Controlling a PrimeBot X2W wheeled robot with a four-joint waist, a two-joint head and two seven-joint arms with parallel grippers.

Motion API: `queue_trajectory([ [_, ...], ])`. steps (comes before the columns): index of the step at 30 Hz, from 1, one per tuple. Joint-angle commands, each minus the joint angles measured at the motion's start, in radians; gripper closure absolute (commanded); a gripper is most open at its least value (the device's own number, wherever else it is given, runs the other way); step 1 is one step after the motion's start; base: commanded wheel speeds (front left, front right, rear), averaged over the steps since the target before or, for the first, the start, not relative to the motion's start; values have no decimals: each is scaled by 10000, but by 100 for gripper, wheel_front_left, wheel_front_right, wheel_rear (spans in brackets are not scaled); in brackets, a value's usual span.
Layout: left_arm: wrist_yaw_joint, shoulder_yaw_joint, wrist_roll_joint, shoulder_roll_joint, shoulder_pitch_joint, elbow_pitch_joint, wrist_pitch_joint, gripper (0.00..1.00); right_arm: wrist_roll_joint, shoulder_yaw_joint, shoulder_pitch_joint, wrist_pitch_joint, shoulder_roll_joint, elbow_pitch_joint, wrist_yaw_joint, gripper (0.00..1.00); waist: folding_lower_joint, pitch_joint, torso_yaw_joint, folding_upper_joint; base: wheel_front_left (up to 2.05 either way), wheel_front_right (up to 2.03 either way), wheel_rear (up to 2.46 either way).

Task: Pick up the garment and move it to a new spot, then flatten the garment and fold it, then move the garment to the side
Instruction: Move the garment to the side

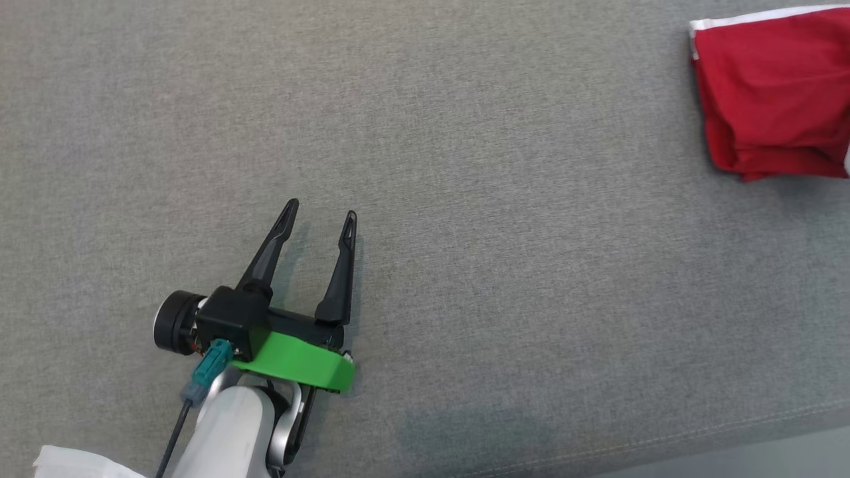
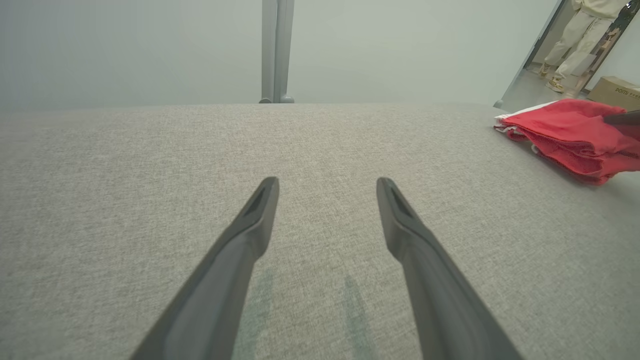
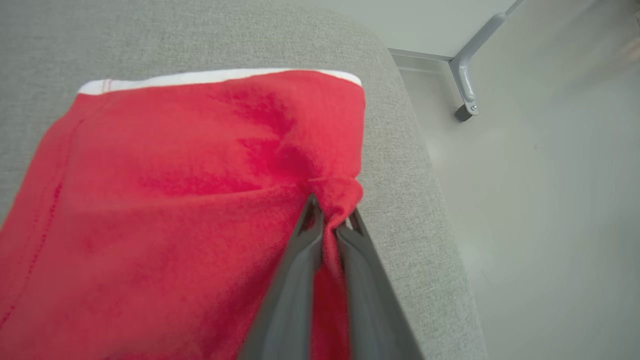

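The garment [image 1: 773, 93] is red with a white band along one edge, folded into a compact bundle at the far right of the grey fabric surface [image 1: 465, 166]. In the right wrist view my right gripper [image 3: 332, 212] is shut on a pinch of the garment [image 3: 175, 200] near its right edge, close to the rounded corner of the surface. My left gripper [image 1: 320, 216] stands open over bare grey fabric at the lower left, well apart from the cloth. The left wrist view has that gripper [image 2: 327, 187] empty, with the garment [image 2: 570, 135] far off to the right.
The surface edge [image 1: 697, 445] runs along the lower right with pale floor beyond. A grey metal leg [image 3: 467, 75] stands on the floor past the corner. A person's legs [image 2: 570, 45] and a cardboard box [image 2: 617, 92] are in the background. A white cloth scrap [image 1: 73, 465] lies at the bottom left.
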Motion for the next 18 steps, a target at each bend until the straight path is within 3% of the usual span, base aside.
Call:
queue_trajectory([
  [1, 82, -22, 88, 82, -126, -119, 41, 0, -278, -98, -280, -171, -224, 232, -11, 100, 0, 395, 503, 17, 0, 0, 0],
  [11, 172, -104, 140, 251, 47, -681, 162, 0, -1796, -678, -1193, -978, -782, 1612, -15, 100, 0, 760, 957, 17, 0, 0, 0],
  [13, 214, -108, 140, 286, 72, -744, 180, 0, -2092, -863, -1325, -1198, -731, 1843, -15, 50, 0, 788, 958, 17, 0, 0, 0],
  [14, 214, -108, 140, 286, 72, -744, 180, 0, -2092, -863, -1325, -1198, -731, 1843, -15, 50, 0, 788, 958, 17, 0, 0, 0],
  [15, 223, -109, 134, 296, 82, -774, 193, 0, -2227, -950, -1361, -1303, -673, 1950, -15, 0, 0, 793, 948, 17, 0, 0, 0],
  [18, 252, -121, 120, 323, 115, -816, 221, 0, -2581, -1241, -1480, -1521, -528, 2250, -15, 0, 0, 774, 881, 17, 0, 0, 0],
])
